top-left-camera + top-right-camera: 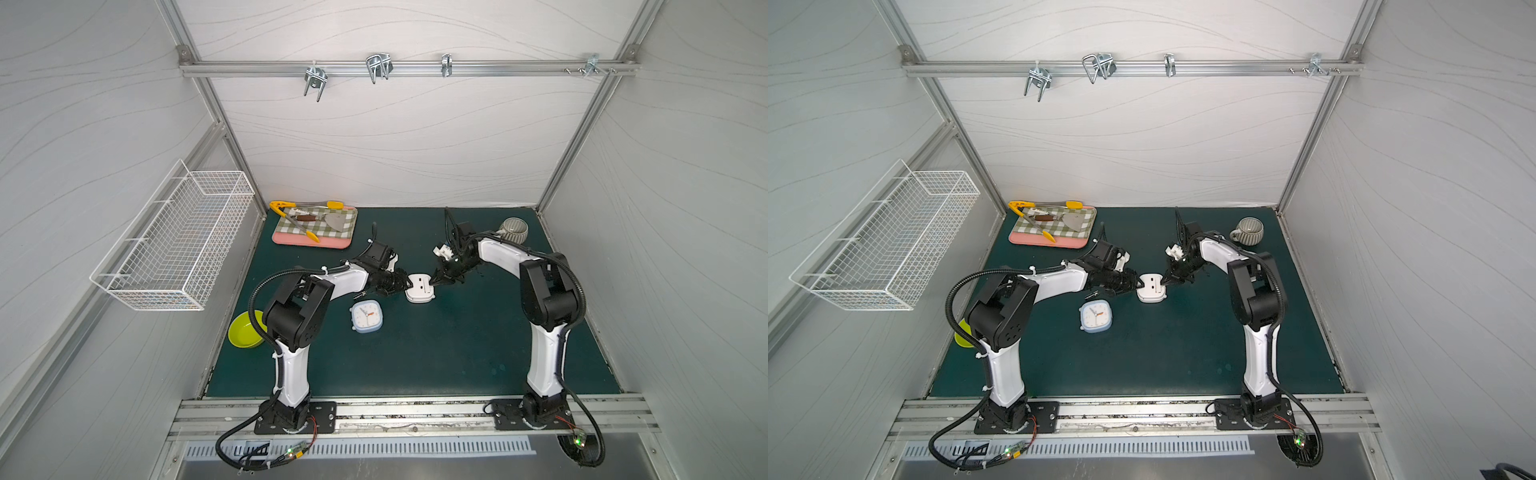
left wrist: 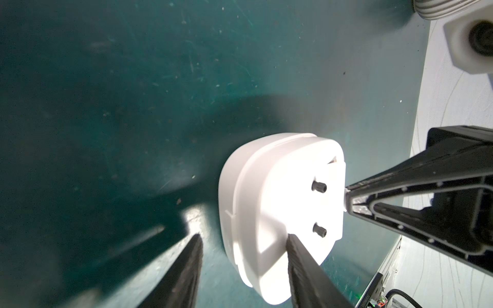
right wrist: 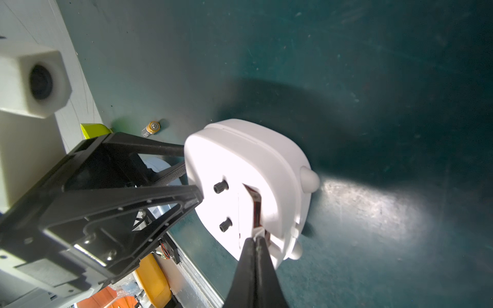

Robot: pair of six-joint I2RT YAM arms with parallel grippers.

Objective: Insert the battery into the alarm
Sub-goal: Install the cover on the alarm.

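Note:
The white alarm (image 1: 420,291) (image 1: 1152,291) lies face down on the green mat, its back with two black knobs (image 3: 221,186) upward. A slot in that back (image 3: 254,202) shows red-brown inside. My right gripper (image 3: 253,239) (image 1: 433,282) (image 2: 346,198) is shut, its tips against a small white piece at the slot's end. My left gripper (image 2: 244,237) (image 1: 1139,284) (image 3: 192,176) stands open at the alarm's opposite edge. One of its fingers (image 2: 296,253) rests on the back and the other stands apart beside the alarm. The battery (image 3: 152,128) (image 1: 359,295) (image 1: 1091,296) lies loose on the mat just in front of the left gripper.
A pale blue clock (image 1: 366,316) (image 1: 1096,316) lies face up just in front of the battery. A yellow-green bowl (image 1: 245,330) sits at the mat's left edge. A pink tray (image 1: 311,243) with utensils stands back left, a striped mug (image 1: 514,230) back right. A wire basket (image 1: 174,237) hangs on the left wall.

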